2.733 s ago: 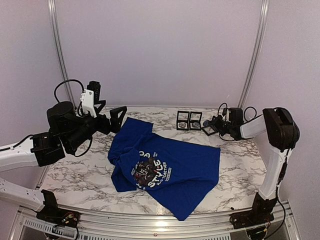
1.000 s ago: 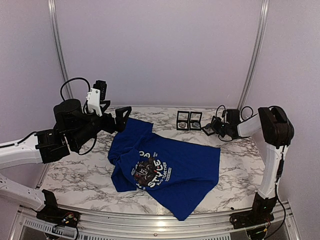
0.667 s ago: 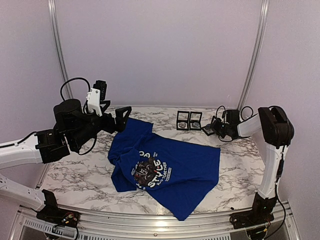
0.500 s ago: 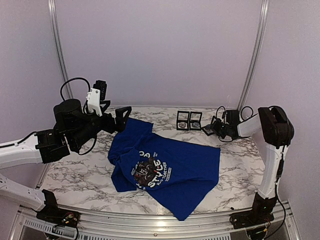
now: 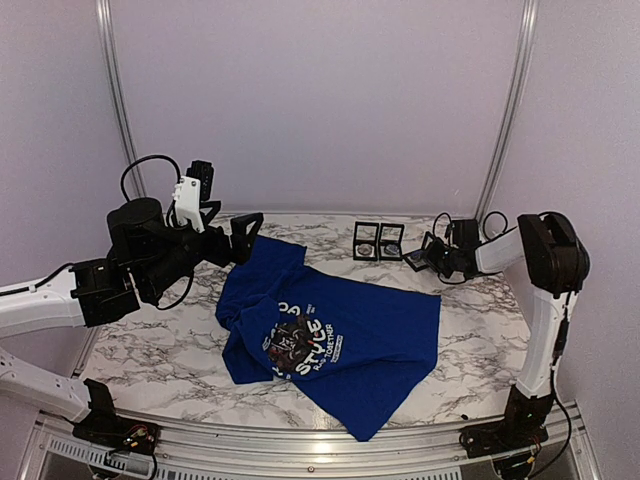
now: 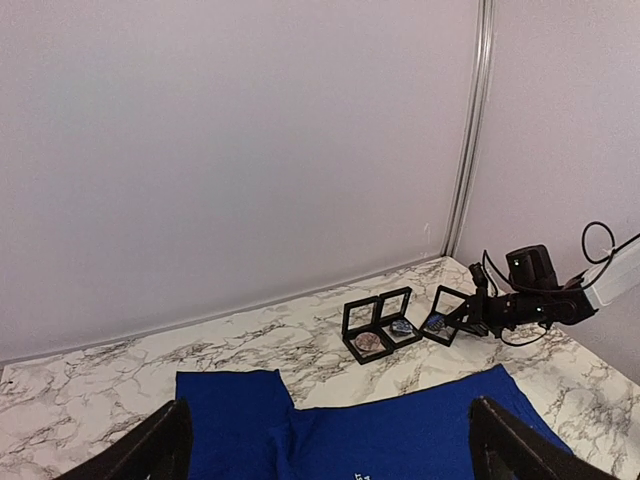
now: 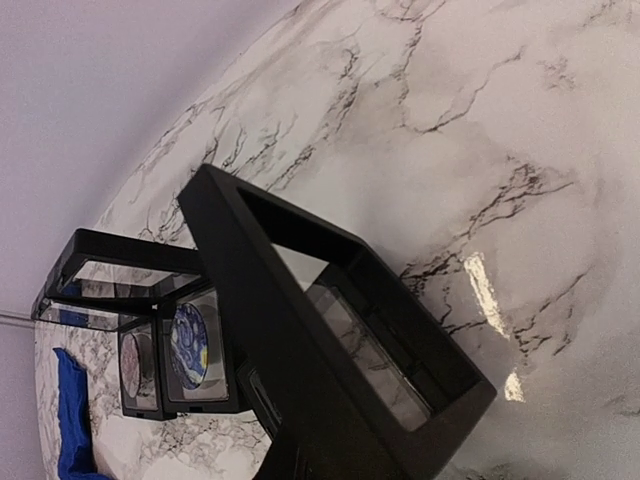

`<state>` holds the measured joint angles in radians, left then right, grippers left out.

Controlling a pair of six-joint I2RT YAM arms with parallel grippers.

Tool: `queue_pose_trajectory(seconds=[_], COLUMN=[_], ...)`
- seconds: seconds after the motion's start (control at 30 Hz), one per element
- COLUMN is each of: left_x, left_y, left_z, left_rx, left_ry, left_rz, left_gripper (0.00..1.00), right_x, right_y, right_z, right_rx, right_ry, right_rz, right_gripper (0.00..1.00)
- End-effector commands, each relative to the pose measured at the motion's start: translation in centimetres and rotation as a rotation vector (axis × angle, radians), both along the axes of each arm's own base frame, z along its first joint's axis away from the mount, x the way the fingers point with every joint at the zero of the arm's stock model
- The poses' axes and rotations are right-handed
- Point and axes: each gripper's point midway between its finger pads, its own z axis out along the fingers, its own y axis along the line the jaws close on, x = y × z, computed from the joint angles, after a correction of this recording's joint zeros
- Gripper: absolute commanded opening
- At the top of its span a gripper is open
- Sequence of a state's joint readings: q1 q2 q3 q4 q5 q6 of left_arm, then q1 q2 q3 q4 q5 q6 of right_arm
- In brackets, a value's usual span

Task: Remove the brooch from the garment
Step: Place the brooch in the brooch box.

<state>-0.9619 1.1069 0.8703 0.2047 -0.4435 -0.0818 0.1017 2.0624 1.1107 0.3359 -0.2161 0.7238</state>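
One royal-blue T-shirt (image 5: 370, 340), spread rumpled across the middle of the bench (image 5: 150, 350), panda print (image 5: 300, 345) facing up, near corner reaching toward the front edge. No brooch to be made out on the cloth from above; too small to say whether pinned there or gone. Beyond the shirt's far right corner, two open black cases (image 5: 378, 242) side by side, a round piece in each. Just beside them a third case (image 7: 330, 350), tilted, with the right fingers (image 6: 482, 310) up against it; clamped or merely touching, cannot tell, hidden in the wrist view. Left fingers (image 6: 150, 455) spread wide, holding nothing, raised near the shirt's far left sleeve. Judged from this: removal possibly done and boxing under way; otherwise unpinning not yet begun.
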Motion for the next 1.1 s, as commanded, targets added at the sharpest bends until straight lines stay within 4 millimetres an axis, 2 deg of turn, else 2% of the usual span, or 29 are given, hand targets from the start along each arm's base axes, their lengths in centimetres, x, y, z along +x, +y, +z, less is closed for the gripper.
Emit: queue_pose_trajectory(seconds=[0.0, 0.27, 0.8, 0.93, 1.07], left_x=[-0.1, -0.3, -0.7, -0.7, -0.6], left_y=[-0.1, 0.1, 0.5, 0.4, 0.3], left_z=[0.8, 0.9, 0.8, 0.8, 0.6], left_rx=[-0.014, -0.021, -0.037, -0.041, -0.046], left_ry=[-0.024, -0.031, -0.032, -0.032, -0.025], left_rz=[-0.017, -0.020, -0.028, -0.032, -0.033], left_gripper=[0.99, 0.99, 0.99, 0.99, 0.99], right_x=[0.2, 0.0, -0.2, -0.3, -0.6], right_y=[0.1, 0.3, 0.5, 0.7, 1.3], right_z=[2.1, 2.4, 2.5, 3.2, 3.9], right_rx=[-0.020, -0.029, -0.044, -0.047, -0.057], right_ry=[-0.033, -0.031, -0.013, -0.022, -0.029], right_rz=[0.000, 0.003, 0.010, 0.015, 0.034], right_gripper=[0.09, 0.14, 0.18, 0.19, 0.24])
